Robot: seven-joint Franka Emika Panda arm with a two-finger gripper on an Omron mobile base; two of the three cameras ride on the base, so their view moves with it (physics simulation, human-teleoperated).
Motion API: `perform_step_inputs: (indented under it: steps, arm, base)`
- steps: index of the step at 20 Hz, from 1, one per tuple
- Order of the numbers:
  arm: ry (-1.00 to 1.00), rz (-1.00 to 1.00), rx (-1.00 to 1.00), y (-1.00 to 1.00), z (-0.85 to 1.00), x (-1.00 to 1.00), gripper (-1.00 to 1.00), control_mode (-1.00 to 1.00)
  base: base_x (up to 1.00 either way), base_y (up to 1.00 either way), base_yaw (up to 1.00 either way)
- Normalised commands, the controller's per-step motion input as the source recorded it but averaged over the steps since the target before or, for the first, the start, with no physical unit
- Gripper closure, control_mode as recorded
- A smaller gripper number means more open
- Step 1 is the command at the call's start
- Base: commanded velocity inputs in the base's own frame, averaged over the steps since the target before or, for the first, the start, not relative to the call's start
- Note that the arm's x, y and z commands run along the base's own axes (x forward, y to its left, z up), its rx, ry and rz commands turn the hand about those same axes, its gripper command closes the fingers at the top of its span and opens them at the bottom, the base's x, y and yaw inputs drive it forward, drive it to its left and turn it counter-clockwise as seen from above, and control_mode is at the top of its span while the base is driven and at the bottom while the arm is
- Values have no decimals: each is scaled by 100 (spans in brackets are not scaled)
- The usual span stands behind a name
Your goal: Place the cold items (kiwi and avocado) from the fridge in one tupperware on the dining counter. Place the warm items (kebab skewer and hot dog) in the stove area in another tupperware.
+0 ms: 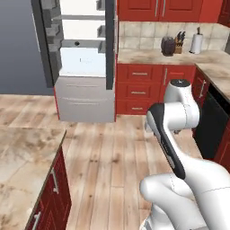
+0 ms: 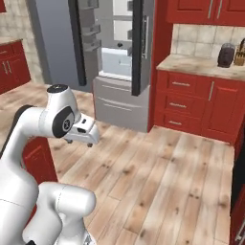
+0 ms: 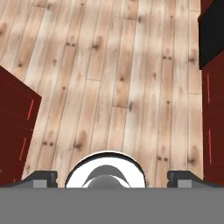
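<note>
Standing with both doors swung wide, the fridge point(image 1: 85, 58) shows bright white shelves in the left base view, its grey drawer front below; the kiwi and avocado cannot be made out on those shelves. To its right a run of red cabinets point(image 1: 155, 87) carries a stone counter point(image 1: 175, 56) with a dark jar point(image 1: 168, 46), a knife block point(image 1: 179, 44) and a paper towel roll point(image 1: 196, 43). A second stone counter point(image 1: 24, 161) fills the lower left, and the white arm point(image 1: 177, 130) folds up at lower right over the plank floor point(image 1: 108, 148).

From the right base view, the fridge point(image 2: 117, 57) stands beyond the wooden floor point(image 2: 158, 177), red cabinets point(image 2: 196, 103) to its right under a counter holding the dark jar point(image 2: 226, 55). The arm point(image 2: 52, 124) bends at lower left, its hand tilted toward the floor.

Looking along the hand, the gripper point(image 3: 112, 177) hangs above bare floor planks point(image 3: 113, 70), its two dark fingertips point(image 3: 41, 177) set far apart at the bottom corners with nothing between them. Red cabinet fronts point(image 3: 15, 127) edge both sides.
</note>
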Motion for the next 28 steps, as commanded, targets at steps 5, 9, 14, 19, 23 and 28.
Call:
perform_step_inputs:
  steps: [5, 9, 14, 19, 23, 28]
  arm:
    - [0, 0, 0, 0, 0, 0, -100, 100]
    - [0, 0, 0, 0, 0, 0, -100, 100]
    - [0, 0, 0, 0, 0, 0, -100, 100]
    - [0, 0, 0, 0, 0, 0, -100, 100]
    - [0, 0, 0, 0, 0, 0, -100, 100]
    - [0, 0, 0, 0, 0, 0, -100, 100]
  base:
    - [100, -22, 39]
    - [100, -37, 51]
    - [100, -32, 54]
    - [100, -48, 26]
    - [100, -16, 20]
    - [100, 0, 26]
